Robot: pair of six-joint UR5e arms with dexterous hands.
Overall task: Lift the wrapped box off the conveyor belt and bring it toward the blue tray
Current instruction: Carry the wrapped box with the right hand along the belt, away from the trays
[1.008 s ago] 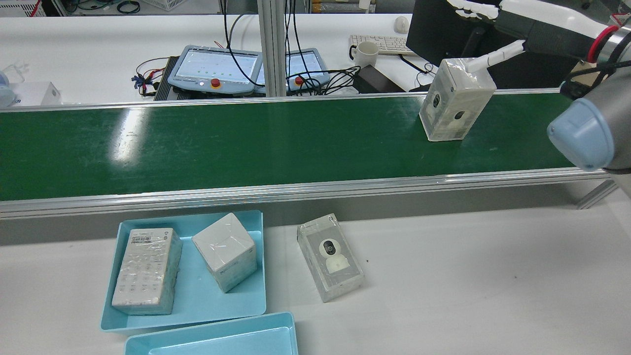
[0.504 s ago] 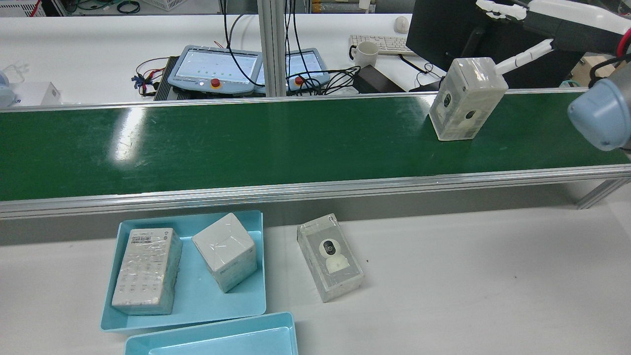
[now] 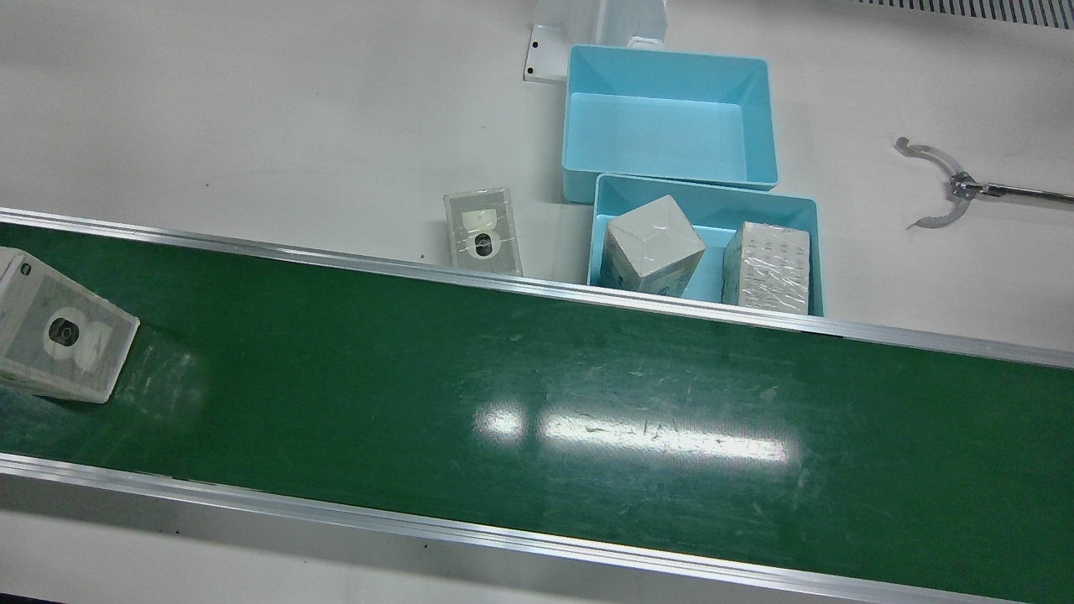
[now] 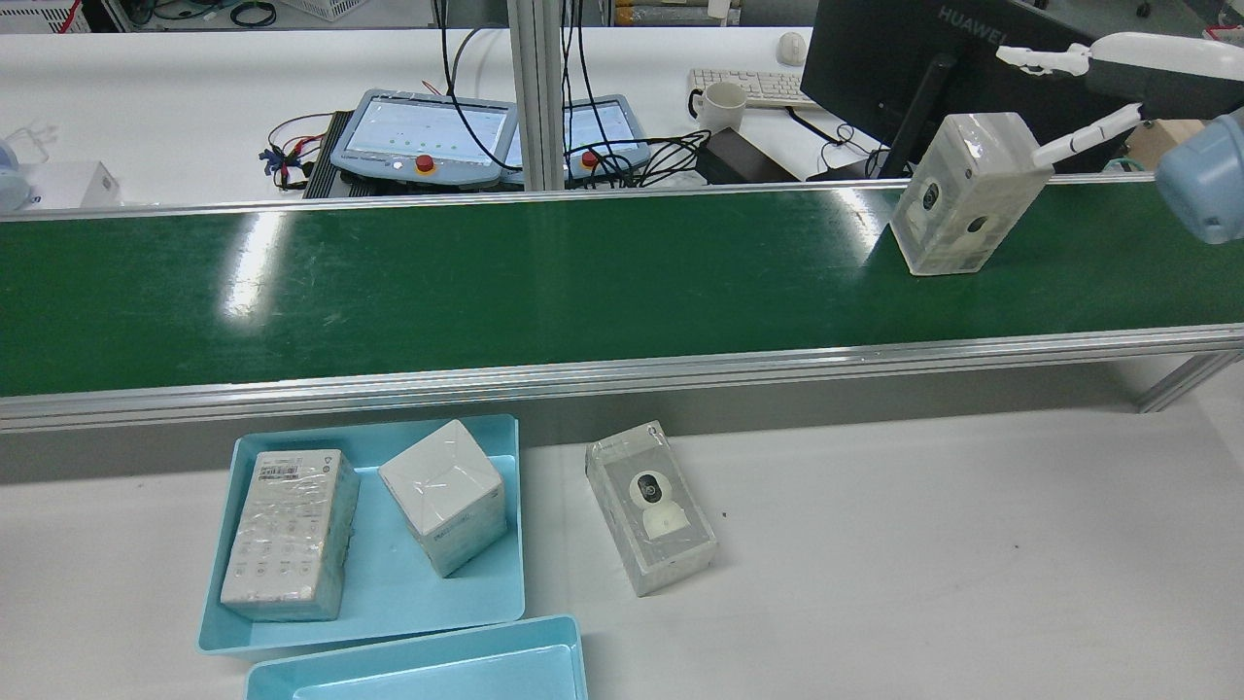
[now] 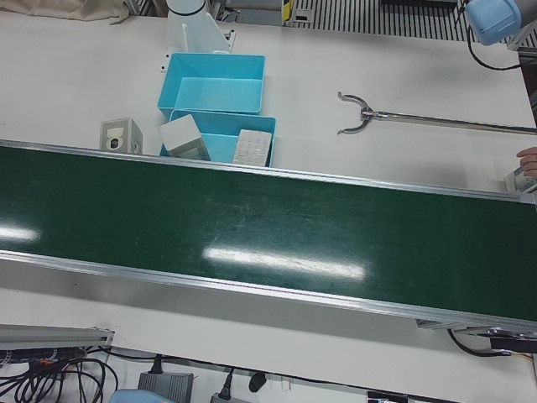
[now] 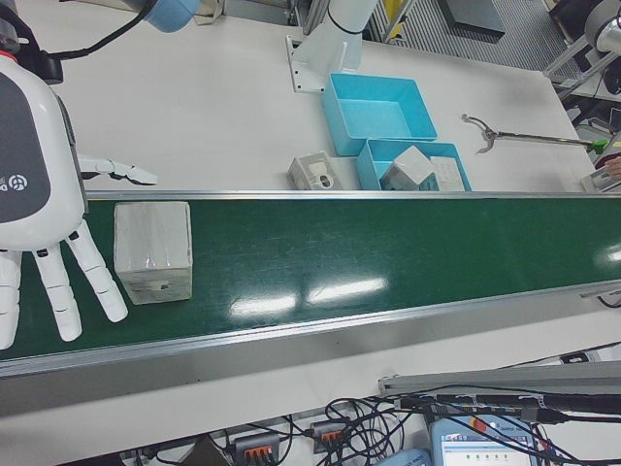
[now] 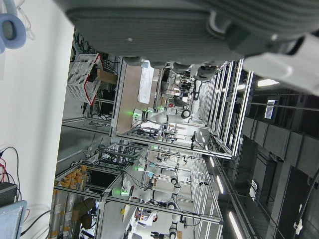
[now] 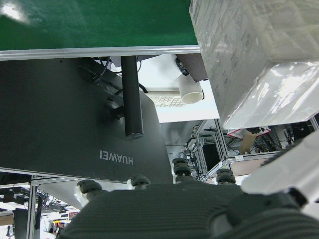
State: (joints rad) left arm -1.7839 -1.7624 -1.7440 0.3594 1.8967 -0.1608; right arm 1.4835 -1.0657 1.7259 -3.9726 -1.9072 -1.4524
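Wrapped box (image 4: 962, 194) — beside spread fingers (image 4: 1084, 134)

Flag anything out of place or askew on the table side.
One wrapped camera box lies on the bare table beside the blue tray, skewed, not in it. A second tray sits empty. Nothing spilled or damaged.

- right robot hand (image 6: 44, 243): fingers splayed, palm facing down, holding nothing
- one finger (image 4: 1084, 133) reaches out sideways in rear view
- right arm elbow (image 4: 1203, 185) at rear view's right edge
- left robot hand (image 7: 199, 30): the palm underside, fingertips and thumb show, finger state unclear
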